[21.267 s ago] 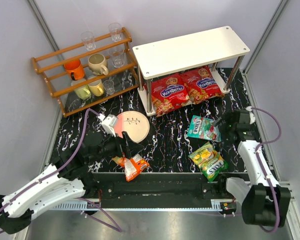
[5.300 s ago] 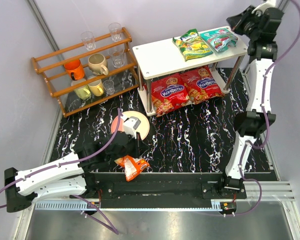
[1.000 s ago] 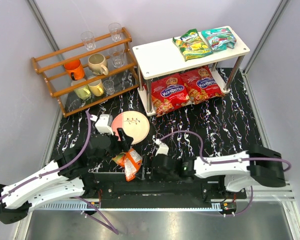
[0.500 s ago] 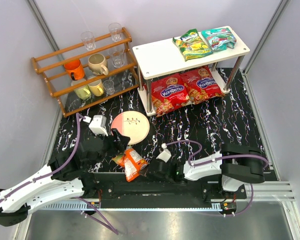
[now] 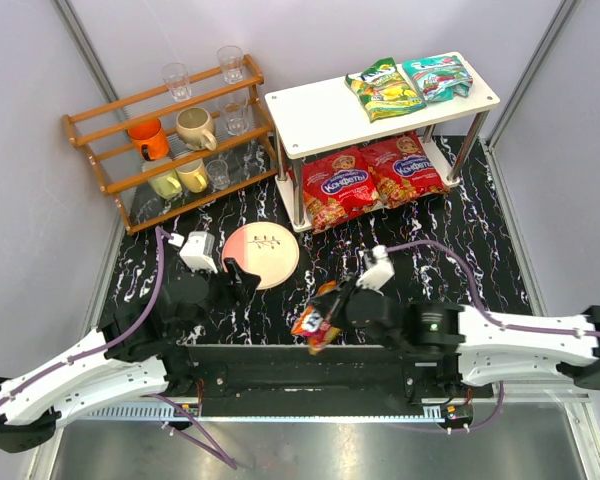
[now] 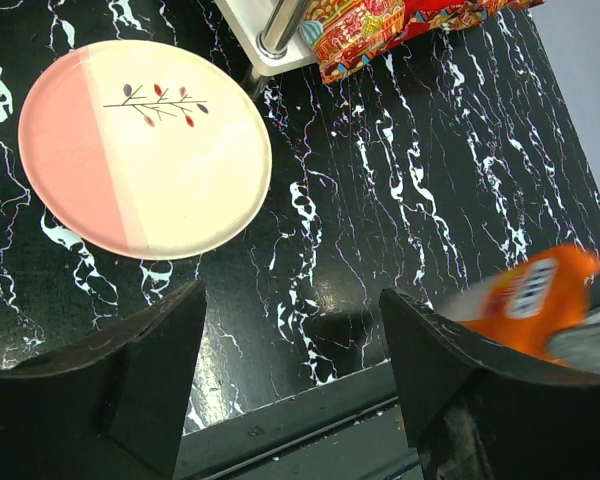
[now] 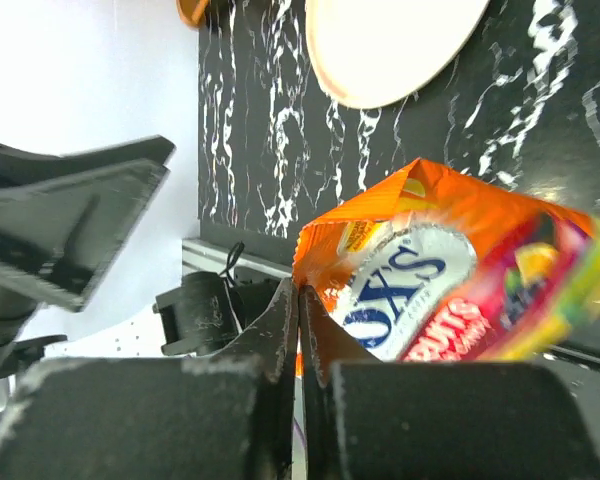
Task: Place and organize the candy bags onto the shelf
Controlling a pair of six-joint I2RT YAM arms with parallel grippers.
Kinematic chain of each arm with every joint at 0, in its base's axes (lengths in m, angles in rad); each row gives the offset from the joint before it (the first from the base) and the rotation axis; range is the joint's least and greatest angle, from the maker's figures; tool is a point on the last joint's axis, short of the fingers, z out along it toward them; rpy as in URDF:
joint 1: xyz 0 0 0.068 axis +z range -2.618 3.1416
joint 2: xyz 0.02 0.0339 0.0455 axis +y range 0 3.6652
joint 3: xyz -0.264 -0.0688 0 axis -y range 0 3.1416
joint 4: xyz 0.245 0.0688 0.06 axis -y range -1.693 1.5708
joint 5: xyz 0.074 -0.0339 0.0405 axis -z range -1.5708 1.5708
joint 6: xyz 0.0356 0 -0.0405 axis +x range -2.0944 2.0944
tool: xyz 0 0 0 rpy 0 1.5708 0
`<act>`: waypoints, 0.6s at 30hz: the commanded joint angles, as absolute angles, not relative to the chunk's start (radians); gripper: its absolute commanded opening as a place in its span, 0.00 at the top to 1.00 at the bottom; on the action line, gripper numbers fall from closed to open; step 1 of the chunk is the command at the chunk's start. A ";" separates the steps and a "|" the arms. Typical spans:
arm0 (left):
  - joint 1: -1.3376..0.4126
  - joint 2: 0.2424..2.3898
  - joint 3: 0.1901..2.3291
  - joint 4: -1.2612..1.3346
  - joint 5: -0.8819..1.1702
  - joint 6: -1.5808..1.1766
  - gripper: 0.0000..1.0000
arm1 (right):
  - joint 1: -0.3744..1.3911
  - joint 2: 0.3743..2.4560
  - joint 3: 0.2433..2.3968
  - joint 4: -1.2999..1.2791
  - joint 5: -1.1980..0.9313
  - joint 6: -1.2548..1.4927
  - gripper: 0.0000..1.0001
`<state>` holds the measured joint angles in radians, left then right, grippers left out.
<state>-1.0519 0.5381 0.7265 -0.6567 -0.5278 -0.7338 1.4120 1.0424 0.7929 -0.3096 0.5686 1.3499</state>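
Marbled bench (image 5: 460,250); right pincer (image 7: 300,300) clamped on orange bag (image 7: 440,270), mid-carry; left pincer (image 6: 292,340) gaping, empty. Next: shelf (image 5: 315,110), well ahead, free spot.

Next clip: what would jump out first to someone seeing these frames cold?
The orange candy bag dangles from the shut right gripper near the front edge of the black marbled table. Behind it stands the white shelf, with a yellow-green bag and a teal bag on top and two red bags on the lower tier. The left gripper is open and empty beside the pink-and-cream plate.
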 commanded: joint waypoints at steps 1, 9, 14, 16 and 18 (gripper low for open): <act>-1.046 0.543 0.732 -0.611 -0.532 -0.724 0.27 | 1.414 0.937 0.926 -0.822 0.745 1.327 1.00; -1.046 0.561 0.719 -0.581 -0.514 -0.733 0.27 | 1.414 0.859 0.921 -1.092 0.730 1.459 1.00; -1.046 0.572 0.713 -0.578 -0.503 -0.733 0.27 | 1.414 0.815 0.876 -1.130 0.718 1.512 1.00; -1.046 0.572 0.710 -0.578 -0.502 -0.735 0.27 | 1.414 0.798 0.871 -1.152 0.721 1.520 1.00; -1.046 0.574 0.707 -0.575 -0.503 -0.738 0.27 | 1.414 0.790 0.874 -1.164 0.727 1.522 1.00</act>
<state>-1.0519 0.5671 0.7166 -0.6262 -0.5117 -0.7341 1.4120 0.8215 0.8673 -1.1057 0.6689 1.4666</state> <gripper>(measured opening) 0.732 0.008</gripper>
